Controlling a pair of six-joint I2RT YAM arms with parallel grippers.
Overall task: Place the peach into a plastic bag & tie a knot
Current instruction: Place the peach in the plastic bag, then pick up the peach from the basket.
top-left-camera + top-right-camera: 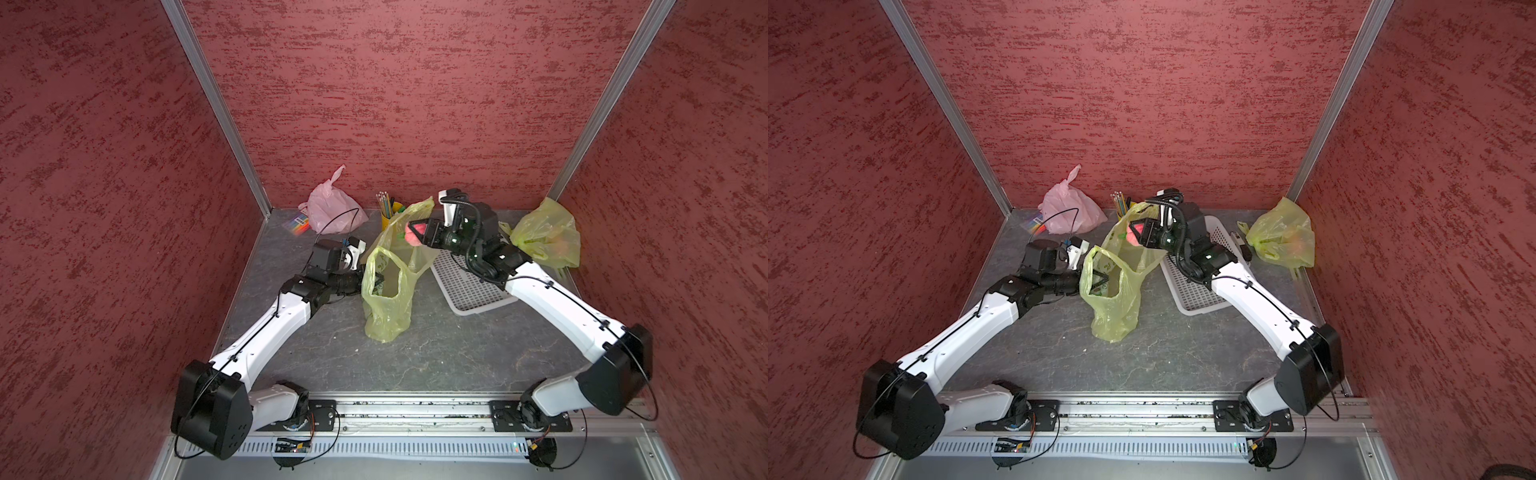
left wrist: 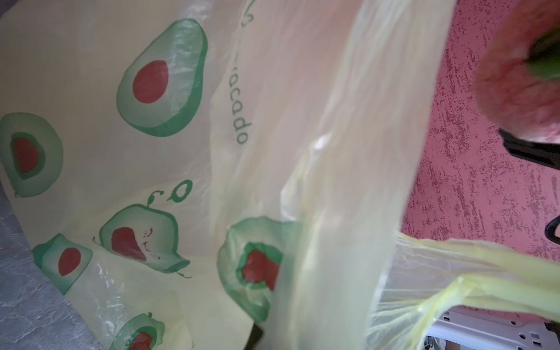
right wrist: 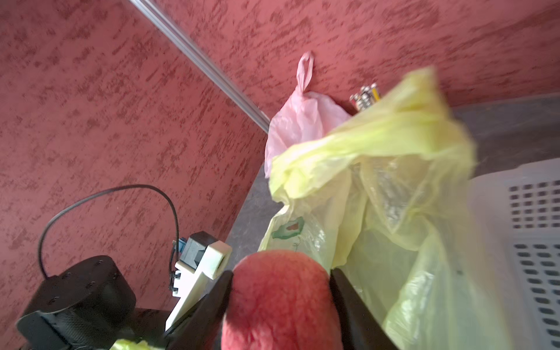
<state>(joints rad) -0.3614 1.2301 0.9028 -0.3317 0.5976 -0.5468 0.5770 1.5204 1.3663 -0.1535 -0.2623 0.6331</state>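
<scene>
The peach (image 1: 412, 239) (image 1: 1132, 237), pink-red and fuzzy, is clamped between the black fingers of my right gripper (image 1: 415, 232) (image 3: 280, 272). It hangs in the air just above the far handle of the plastic bag (image 1: 386, 299) (image 1: 1113, 303). That bag is yellow-green with an avocado print (image 2: 151, 181) and stands with its mouth open at mid-table. My left gripper (image 1: 376, 279) (image 1: 1100, 279) is shut on the bag's left rim, its jaws mostly covered by film. The peach (image 2: 515, 75) also shows blurred in the left wrist view.
A knotted pink bag (image 1: 332, 208) and a cup of pencils (image 1: 388, 208) stand by the back wall. A white perforated basket (image 1: 469, 291) lies under my right arm. Another yellow-green bag (image 1: 544, 237) sits in the back right corner. Red walls close three sides.
</scene>
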